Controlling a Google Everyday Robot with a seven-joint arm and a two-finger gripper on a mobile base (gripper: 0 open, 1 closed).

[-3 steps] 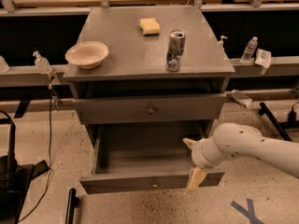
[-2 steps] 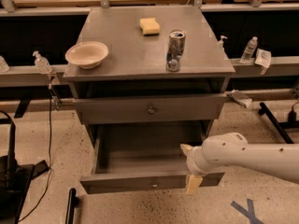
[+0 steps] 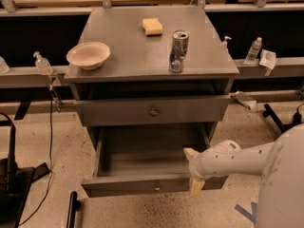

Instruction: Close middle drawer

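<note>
Straddling the rt end of the middle drawer [image 3: 123, 186] front, the gripper [image 3: 194, 170] has jaws spread wide, gripping nothing: one finger inside, one outside. Drawer is pulled well out, low on cabinet. Behind/above: upper drawer [image 3: 153, 111], then bowl [image 3: 88, 55], can [image 3: 178, 51], sponge [image 3: 152, 26] on top.

Obscured and cropped items, drawer unit.
Gripper [image 3: 193, 170] at right front corner of middle drawer [image 3: 128, 187], covering that end of the front; arm [image 3: 247, 158] cut by right edge. Drawer's back interior in shadow beneath upper drawer [image 3: 118, 111]. Can [image 3: 179, 51] label blurred, unreadable. Bottle [image 3: 254, 50] at right too small to read. Black stand [image 3: 10, 184] cut by left edge.
</note>
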